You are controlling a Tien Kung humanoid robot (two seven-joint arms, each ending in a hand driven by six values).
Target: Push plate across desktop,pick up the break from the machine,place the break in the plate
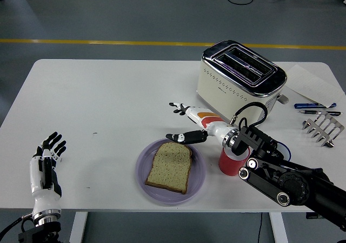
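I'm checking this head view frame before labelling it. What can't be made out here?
- Red cup: mostly hidden behind the right arm.
- Blue-rimmed thing beside it: largely covered by the same arm, so unidentifiable.
- Toaster slots: too dark to see inside.
- Paper and pens: cut off at the right edge; print too small.

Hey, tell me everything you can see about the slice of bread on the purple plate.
The slice of brown bread looks untoasted, tan and speckled, with a darker crust and a rounded top edge pointing toward the table's far side. It lies flat, turned slightly askew, inside the round translucent purple plate near the table's front edge. Only the plate touches it. The robot's right hand hovers open just beyond its top edge, clear of it.
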